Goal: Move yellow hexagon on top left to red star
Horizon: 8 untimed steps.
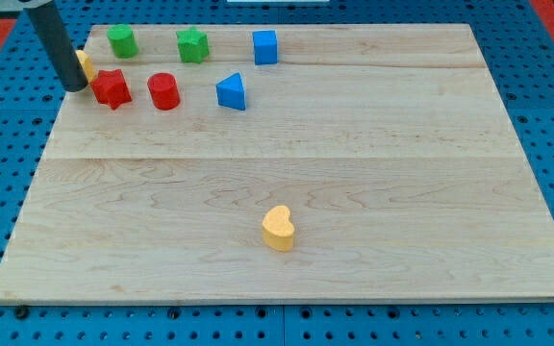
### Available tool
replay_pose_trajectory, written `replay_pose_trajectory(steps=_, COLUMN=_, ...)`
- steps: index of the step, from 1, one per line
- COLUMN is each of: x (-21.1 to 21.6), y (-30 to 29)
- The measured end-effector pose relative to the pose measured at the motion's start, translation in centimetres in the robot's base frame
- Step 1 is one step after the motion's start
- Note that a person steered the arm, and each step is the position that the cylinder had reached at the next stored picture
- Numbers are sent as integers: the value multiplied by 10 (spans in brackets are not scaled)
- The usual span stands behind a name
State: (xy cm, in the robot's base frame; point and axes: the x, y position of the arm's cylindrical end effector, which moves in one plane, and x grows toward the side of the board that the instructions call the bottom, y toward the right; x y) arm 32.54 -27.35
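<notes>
My tip [76, 86], a smooth dark rod holding nothing, touches the half-hidden yellow hexagon [87, 65], which sits just beside the faceted red star [112, 88] at its ten o'clock on the pale wooden board [306, 173].

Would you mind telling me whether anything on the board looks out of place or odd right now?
Only one thing: the yellow heart sits alone near the view's bottom, far from the other blocks clustered at the top left. There, my tip covers most of the yellow hexagon, just left of the red star. Nothing looks damaged or tipped.

Red star [112, 88], green star [192, 45], seemingly yellow hexagon [87, 65].
</notes>
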Motion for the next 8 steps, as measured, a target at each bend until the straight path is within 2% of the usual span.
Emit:
replay_pose_trajectory(steps=2, x=9, y=-30)
replay_pose_trajectory(steps=5, x=6, y=-32)
replay_pose_trajectory(steps=6, x=-17, y=-31)
replay_pose_trajectory(steps=8, x=-32, y=-31)
